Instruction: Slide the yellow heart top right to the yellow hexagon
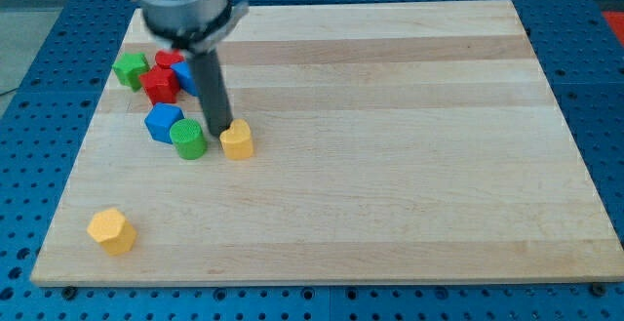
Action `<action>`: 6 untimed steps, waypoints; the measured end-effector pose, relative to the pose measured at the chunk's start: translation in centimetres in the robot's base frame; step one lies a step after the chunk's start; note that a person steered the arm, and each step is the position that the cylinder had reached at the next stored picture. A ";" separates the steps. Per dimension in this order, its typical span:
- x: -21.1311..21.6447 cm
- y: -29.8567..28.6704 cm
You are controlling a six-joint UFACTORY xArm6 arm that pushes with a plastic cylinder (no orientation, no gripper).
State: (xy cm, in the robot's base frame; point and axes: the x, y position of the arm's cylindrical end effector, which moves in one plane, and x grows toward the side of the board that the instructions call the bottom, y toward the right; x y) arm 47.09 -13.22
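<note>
Wooden board [390,165] lies on a blue perforated bench [604,87]. Landmark for all positions below: the yellow heart [237,140].

Yellow heart sits on the board's left half, roughly mid-height in the view. My tip [217,132] is down at the board, just beside the heart on its left and a little above it; contact looks likely, but I cannot tell for certain (the rod's dark shaft blurs into the heart's edge). The arm carries no pincer, only the rod, so there is nothing to report as open or closed.

Green cylinder [188,140] stands left of the heart, on the far side of the tip, so the tip is between the two. Blue block [164,122] touches the green cylinder and lies further left of the heart and slightly above it (shape unclear).

Up and left of the heart is a tight cluster: red block [160,84], a second red block [169,60] behind it, another blue block [184,75] partly hidden by the rod, and a green star-like block [131,69] furthest left.

Yellow hexagon [110,230] lies well apart from the heart, down and to the left, near the board's lower left corner. The heart is thus already up and right of the hexagon, but far off.
</note>
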 end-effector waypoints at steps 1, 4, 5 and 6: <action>3.0 0.0; -3.9 4.9; 2.1 2.1; 5.9 -1.9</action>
State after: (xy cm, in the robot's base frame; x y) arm 52.94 -15.12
